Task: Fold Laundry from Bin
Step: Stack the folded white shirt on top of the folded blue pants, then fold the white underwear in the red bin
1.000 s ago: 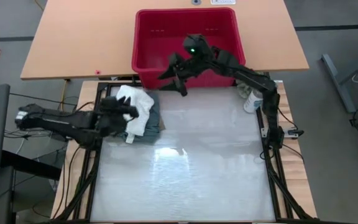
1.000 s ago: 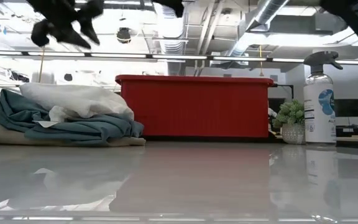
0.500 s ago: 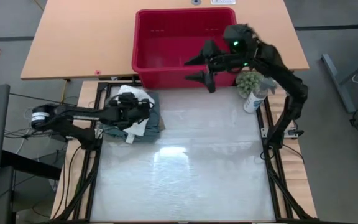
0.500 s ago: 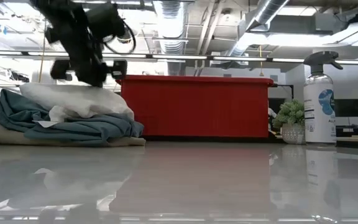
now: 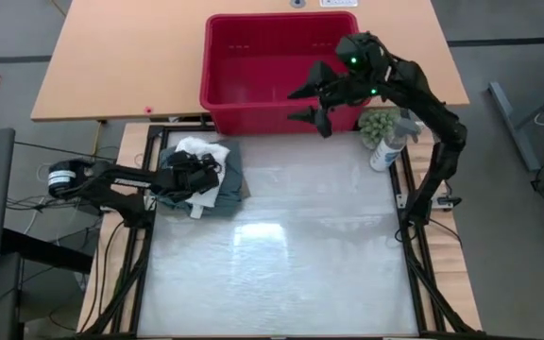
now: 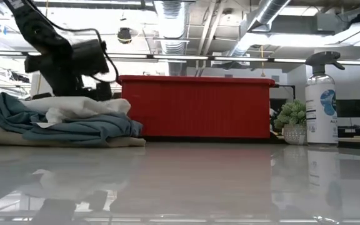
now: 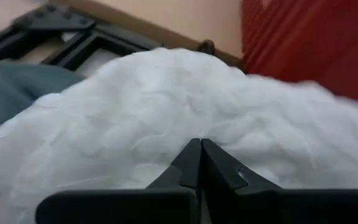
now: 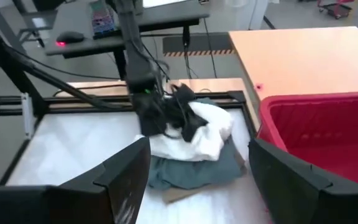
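Glossy white table, left jaws together on laundry, right jaws apart over bin

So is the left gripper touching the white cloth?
Touching. In the left wrist view the shut left gripper presses into the white cloth; the low view shows it squashed.

The table is viewed from straight above and level from its surface, the bin being shared, while each wrist is looked past closely.
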